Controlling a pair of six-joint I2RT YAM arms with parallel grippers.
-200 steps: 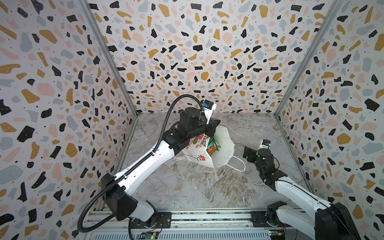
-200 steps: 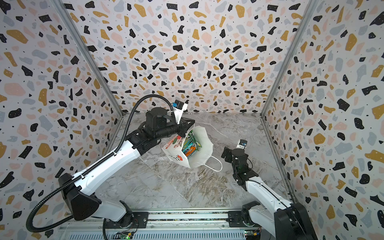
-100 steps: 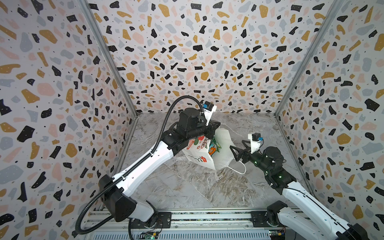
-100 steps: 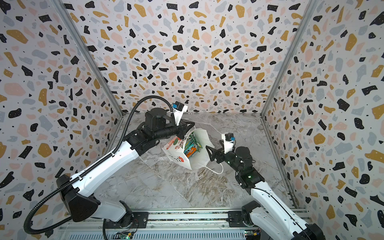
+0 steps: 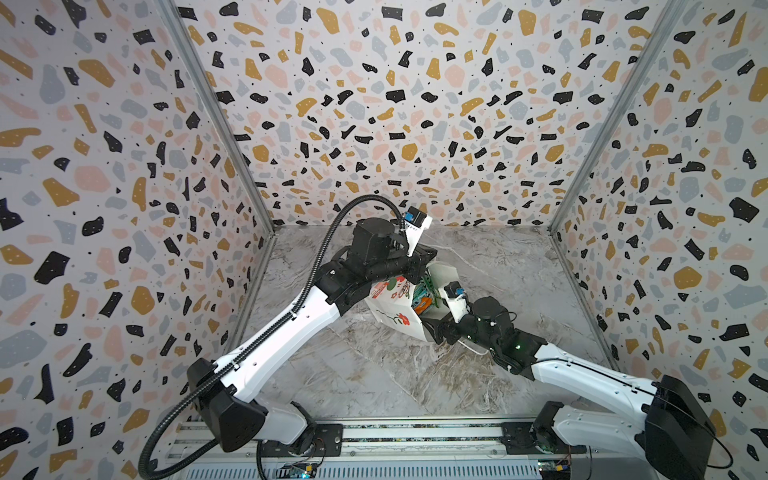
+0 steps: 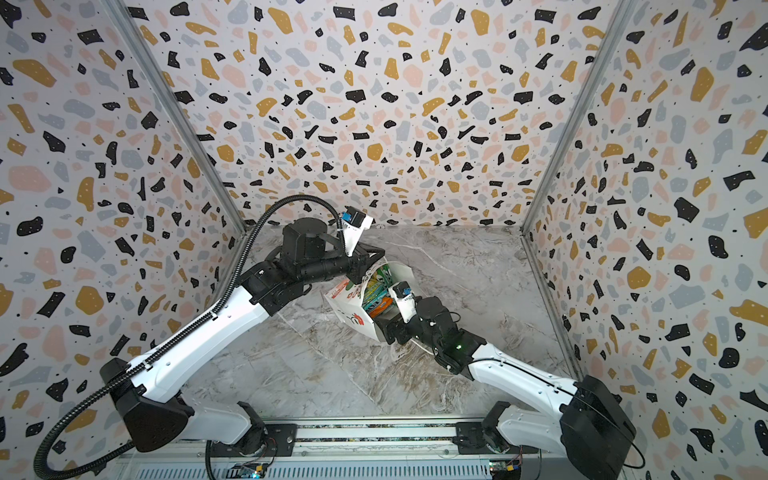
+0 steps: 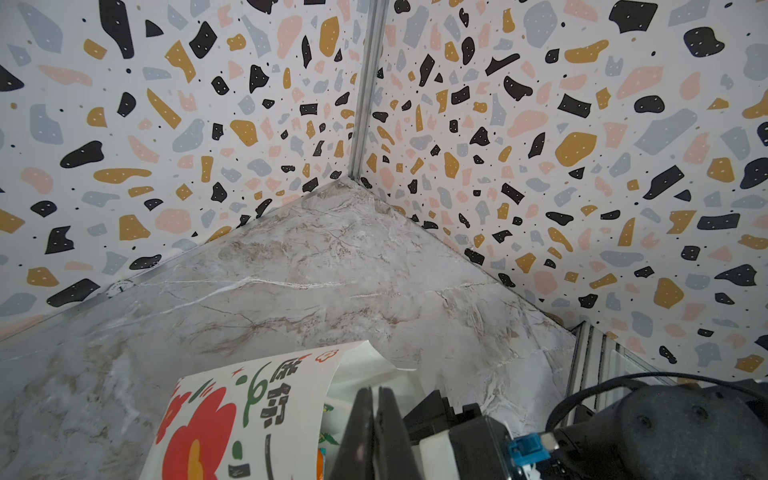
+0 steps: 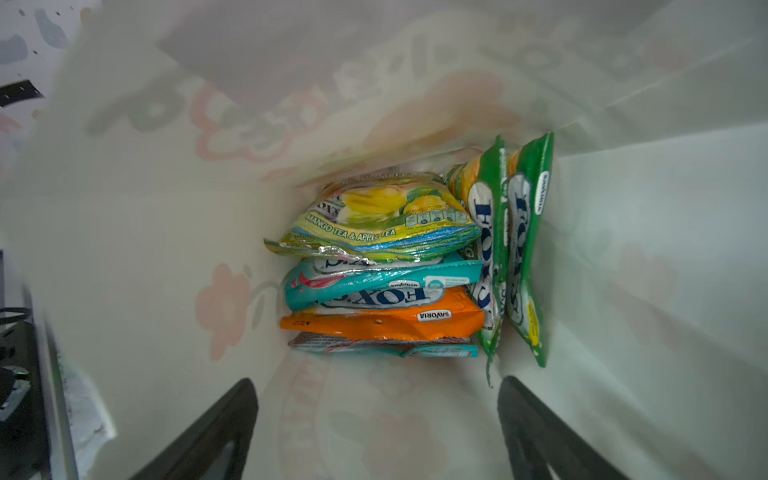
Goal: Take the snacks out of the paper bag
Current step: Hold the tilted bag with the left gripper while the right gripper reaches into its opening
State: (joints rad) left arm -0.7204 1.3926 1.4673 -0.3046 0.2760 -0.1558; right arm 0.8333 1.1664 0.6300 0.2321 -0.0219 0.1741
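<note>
Several snacks (image 8: pixel 382 266) fill the paper bag (image 8: pixel 166 249), right pincer (image 8: pixel 376 386) spread inside.

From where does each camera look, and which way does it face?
Top views: high over the front rail, facing down and backward; both arms show, at the paper bag.
Left wrist: on the left arm, facing a far table corner past the left end effector, shut on the bag's rim.
Right wrist: on the right arm, facing into the bag at the snacks; the open right end effector shows.
Shared: both wrist views show the paper bag.
</note>
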